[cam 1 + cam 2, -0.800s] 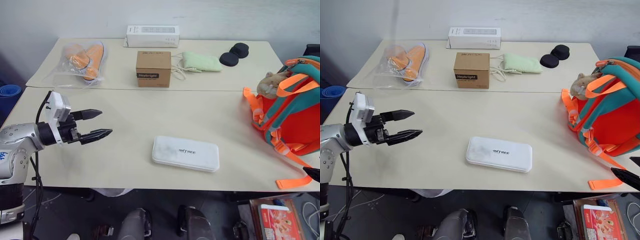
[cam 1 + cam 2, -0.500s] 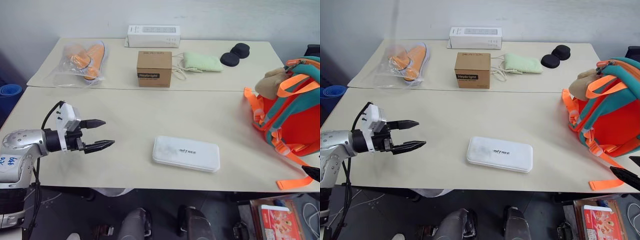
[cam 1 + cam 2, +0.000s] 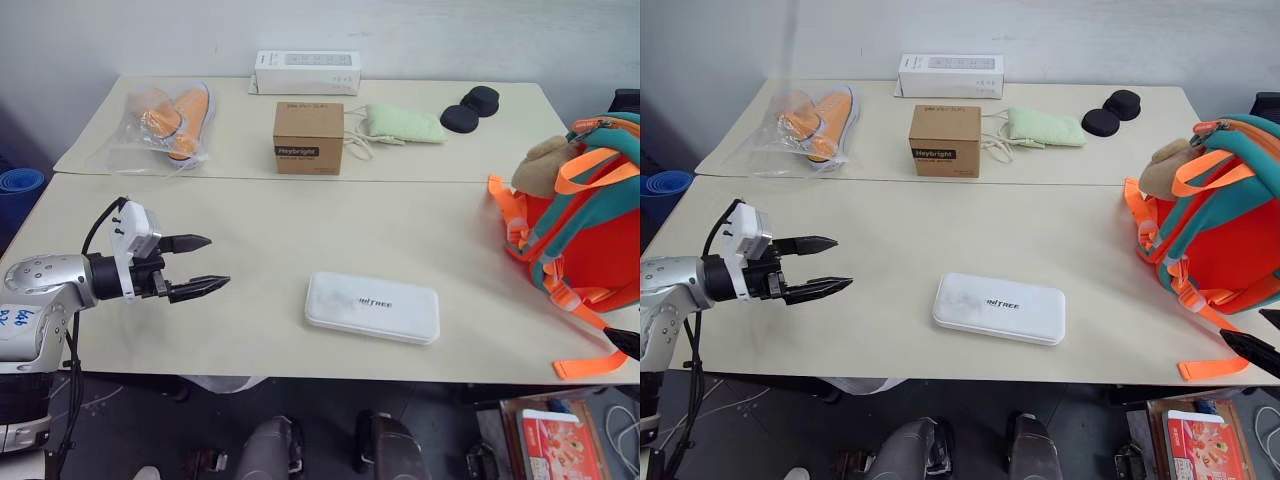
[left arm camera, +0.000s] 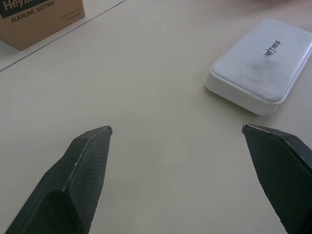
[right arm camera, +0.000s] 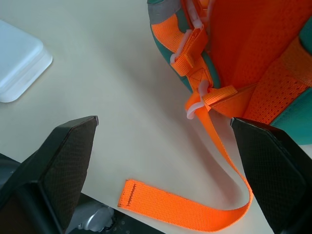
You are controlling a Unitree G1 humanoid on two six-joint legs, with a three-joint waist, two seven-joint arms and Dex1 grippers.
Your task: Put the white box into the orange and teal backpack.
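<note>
Black fingers of my left gripper (image 3: 198,266) stand spread wide with nothing between them, at the left of the head view, over bare table (image 3: 300,225) and pointing toward the middle. My right gripper (image 5: 165,129) is likewise fully open and empty; one dark tip pokes in at the lower right edge of the head view, just beside a loose orange strap (image 5: 195,207). Out from the left fingers, the white box (image 3: 372,307) lies flat at lower centre, well apart from both grippers and untouched. At the right edge stands the orange and teal backpack (image 3: 590,230), with a tan plush toy (image 3: 540,165) on it. By my reckoning nothing is done yet: the box must be reached, gripped, carried across and slipped into the bag
</note>
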